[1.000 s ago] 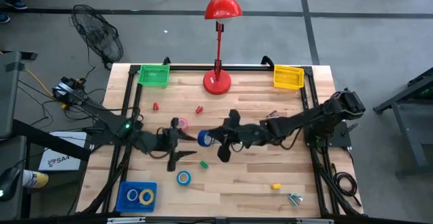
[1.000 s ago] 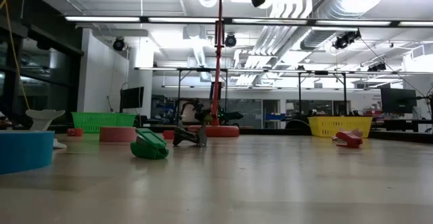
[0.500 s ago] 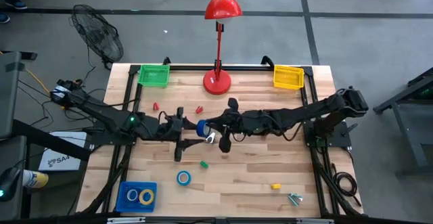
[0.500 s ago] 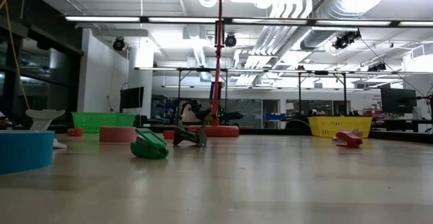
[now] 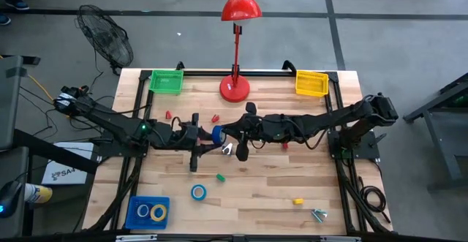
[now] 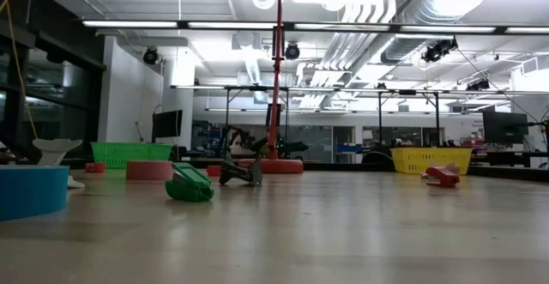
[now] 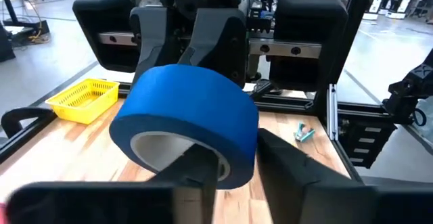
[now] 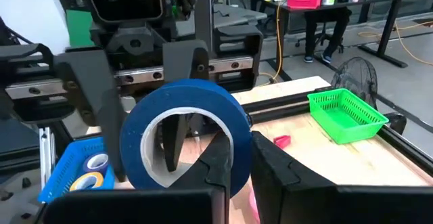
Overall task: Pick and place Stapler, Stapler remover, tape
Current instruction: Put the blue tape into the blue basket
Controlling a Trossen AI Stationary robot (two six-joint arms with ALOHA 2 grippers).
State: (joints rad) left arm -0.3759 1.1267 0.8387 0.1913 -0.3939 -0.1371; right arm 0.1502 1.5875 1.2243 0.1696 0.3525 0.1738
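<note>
A blue tape roll hangs above the table's middle between both grippers. My left gripper reaches it from the left and my right gripper from the right, each shut on the roll's wall. Another blue roll lies flat on the wood nearer the front. A small green stapler and a grey staple remover lie on the table below the arms. A pink roll lies flat further left. My left gripper pinches the roll's wall, one finger inside the core hole and one outside. The fingers come level from the table's left. The roll is lifted clear, on edge. My right gripper pinches the wall on the roll's other face, one finger in the hole and one outside. It comes nearly level from the table's right.
A blue tray at the front left holds a yellow and a blue roll. A green basket and a yellow basket stand at the far corners, with a red lamp's base between them. Small red, yellow and teal items lie scattered.
Both grippers have gone up and toward the table's far edge, the right one carrying the blue roll. My left gripper has come in toward the roll from the left, and the two now meet at it.
</note>
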